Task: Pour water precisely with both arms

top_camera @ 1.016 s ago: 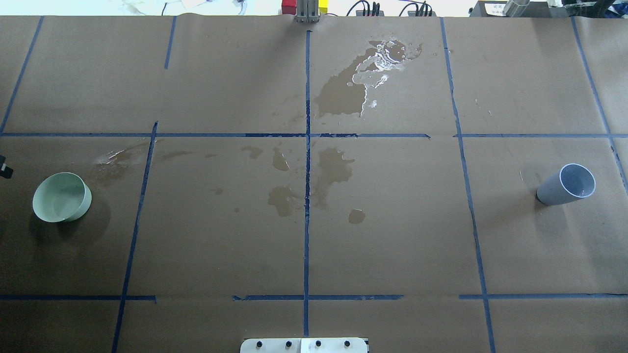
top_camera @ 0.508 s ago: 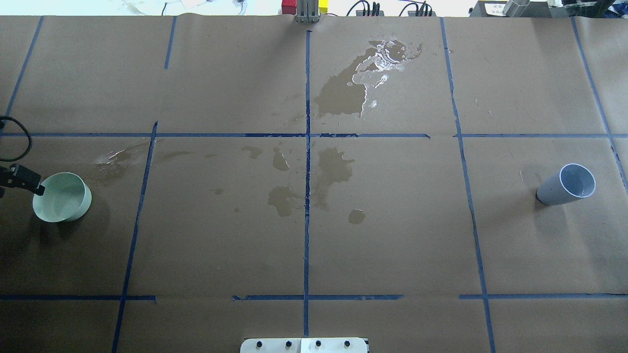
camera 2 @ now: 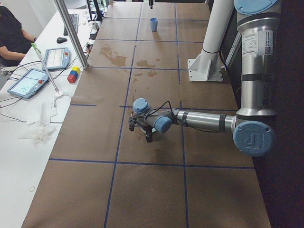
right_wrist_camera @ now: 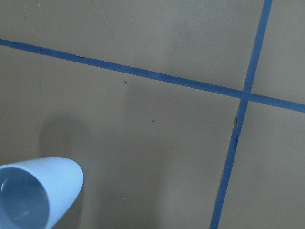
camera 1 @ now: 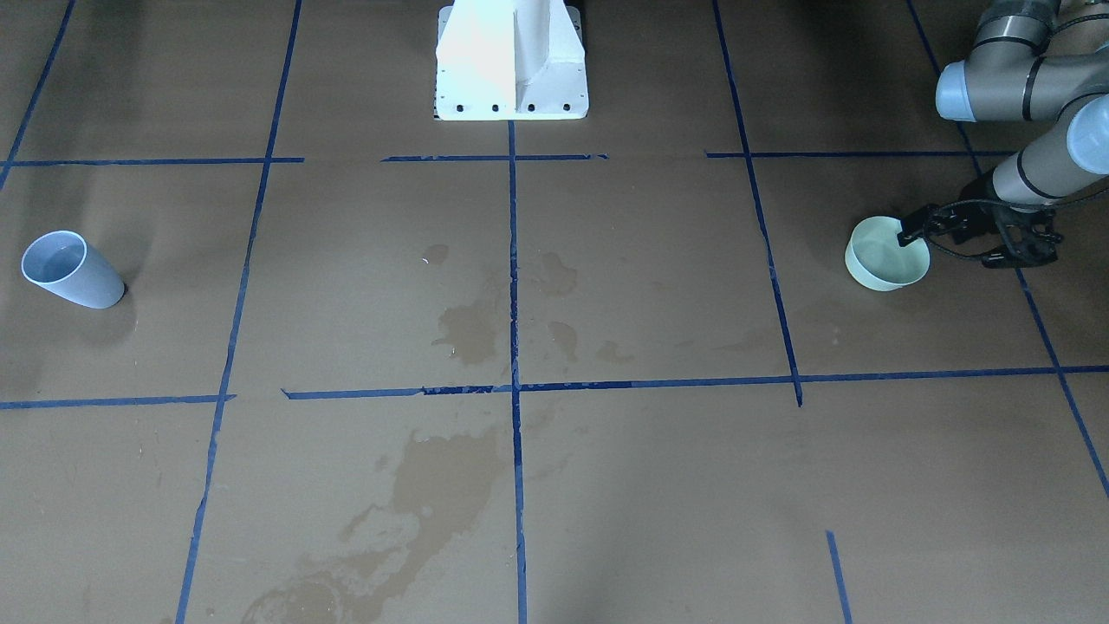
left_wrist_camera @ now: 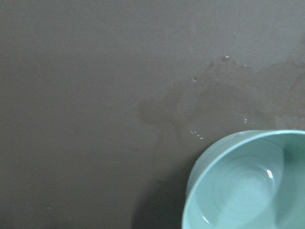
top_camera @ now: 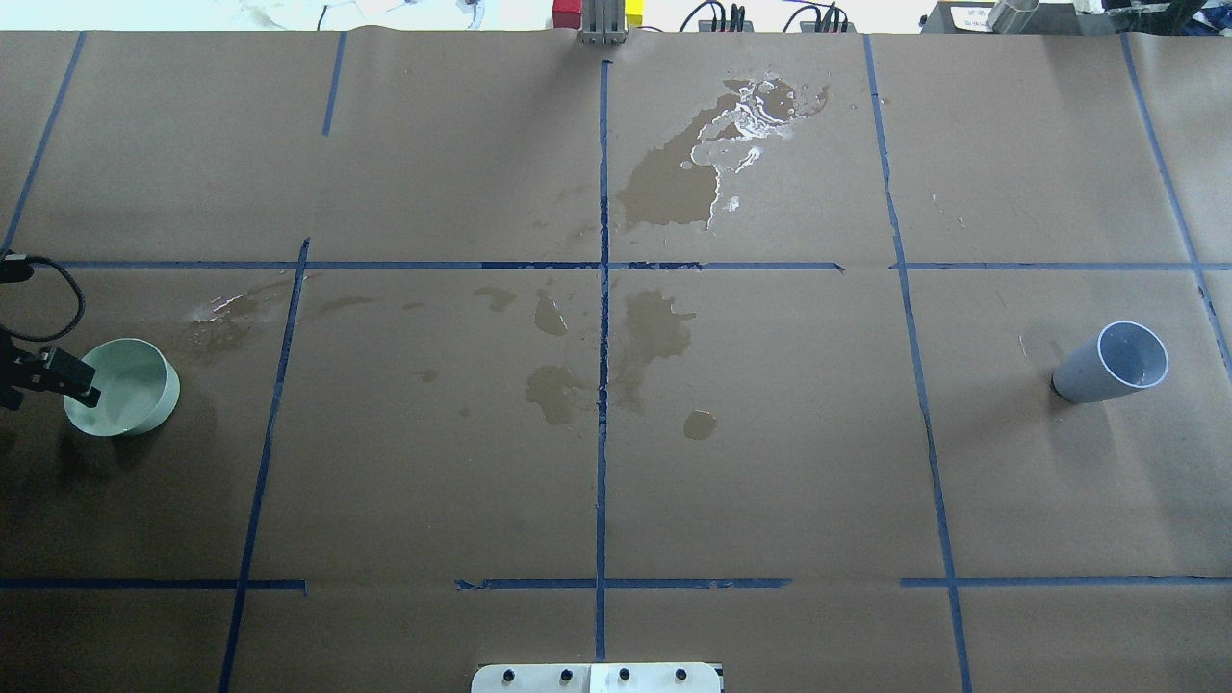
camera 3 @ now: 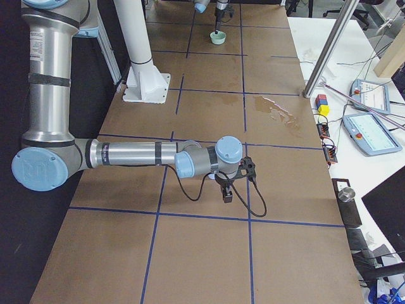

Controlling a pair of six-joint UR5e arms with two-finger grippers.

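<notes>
Left gripper (top_camera: 82,387) has slid onto the nine o'clock rim of the green bowl (top_camera: 168,395). Both its pincers and those of the right gripper (camera 3: 226,197) are open. Grasping seems underway; a firm rim pinch is next.

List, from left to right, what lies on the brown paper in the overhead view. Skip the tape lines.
pale green bowl → small wet patch → wet patches around the centre line → grey-blue cup
</notes>
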